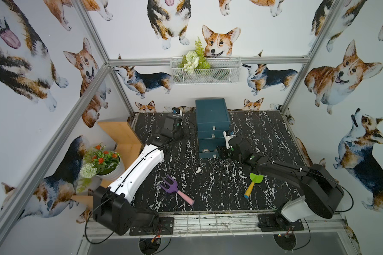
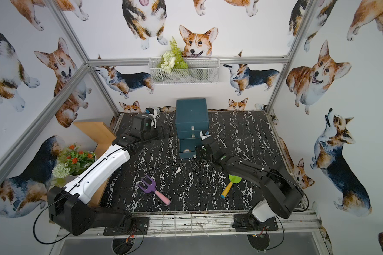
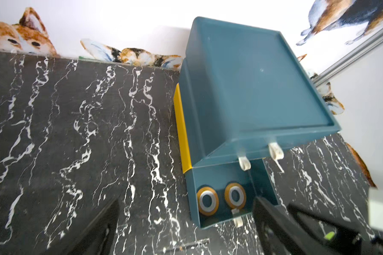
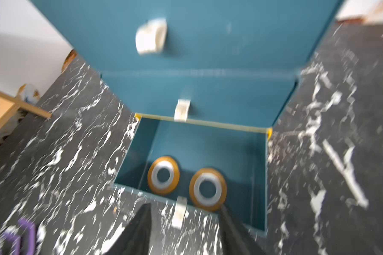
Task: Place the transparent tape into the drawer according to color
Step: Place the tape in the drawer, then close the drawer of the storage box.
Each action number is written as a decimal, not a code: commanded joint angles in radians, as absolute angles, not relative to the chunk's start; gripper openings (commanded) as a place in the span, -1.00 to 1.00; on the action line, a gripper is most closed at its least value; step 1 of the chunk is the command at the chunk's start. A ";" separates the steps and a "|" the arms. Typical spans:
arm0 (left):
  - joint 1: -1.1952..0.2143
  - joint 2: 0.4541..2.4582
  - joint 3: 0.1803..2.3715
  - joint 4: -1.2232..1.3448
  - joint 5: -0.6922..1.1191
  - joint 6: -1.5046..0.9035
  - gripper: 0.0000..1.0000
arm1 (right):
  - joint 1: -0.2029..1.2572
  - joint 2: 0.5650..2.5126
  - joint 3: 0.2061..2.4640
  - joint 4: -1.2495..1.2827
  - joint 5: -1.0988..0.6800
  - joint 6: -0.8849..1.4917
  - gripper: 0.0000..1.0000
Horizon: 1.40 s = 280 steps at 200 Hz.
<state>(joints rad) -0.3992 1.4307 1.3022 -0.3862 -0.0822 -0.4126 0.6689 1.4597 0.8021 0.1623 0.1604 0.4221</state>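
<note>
From above I see a teal three-drawer cabinet (image 1: 211, 110) standing at the back of the black marble table (image 1: 263, 136). Its bottom drawer (image 4: 260, 176) is pulled out, and the two drawers above it are shut.

The transparent tape in view is inside that open drawer. A first tape roll (image 4: 163, 165) and a second tape roll (image 4: 195, 189) lie flat on the drawer floor near the front wall, side by side and not touching. Both are orange-tinted with white cores.

The right gripper (image 4: 184, 207) hangs just in front of the drawer. Its dark fingers (image 4: 142, 225) are parted on either side of the white pull tab (image 4: 179, 212) and hold nothing (the wrist view is blurred, so I cannot tell whether a finger touches the drawer rim).

The left gripper (image 1: 175, 131) sits to the left of the cabinet, with its jaws spread wide and empty.

A purple toy rake (image 1: 171, 187) and a green toy trowel (image 1: 254, 180) lie on the front half of the table, well apart.
</note>
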 commanded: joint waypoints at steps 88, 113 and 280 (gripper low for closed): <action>-0.399 1.781 1.559 -0.370 -0.113 -0.344 0.71 | 0.749 1.345 0.533 0.327 0.016 0.599 -0.17; -0.399 1.796 1.557 -0.383 -0.121 -0.330 0.61 | 0.749 1.438 0.562 0.387 -0.001 0.604 -0.19; -0.399 1.833 1.535 -0.390 -0.125 -0.301 0.58 | 0.686 1.923 0.766 0.966 0.167 0.639 -0.42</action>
<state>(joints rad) -0.4007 1.8153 1.5467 -0.2386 -0.1051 -0.3397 0.6926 1.8923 0.7460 0.8085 0.1146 0.6296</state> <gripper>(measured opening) 0.793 0.289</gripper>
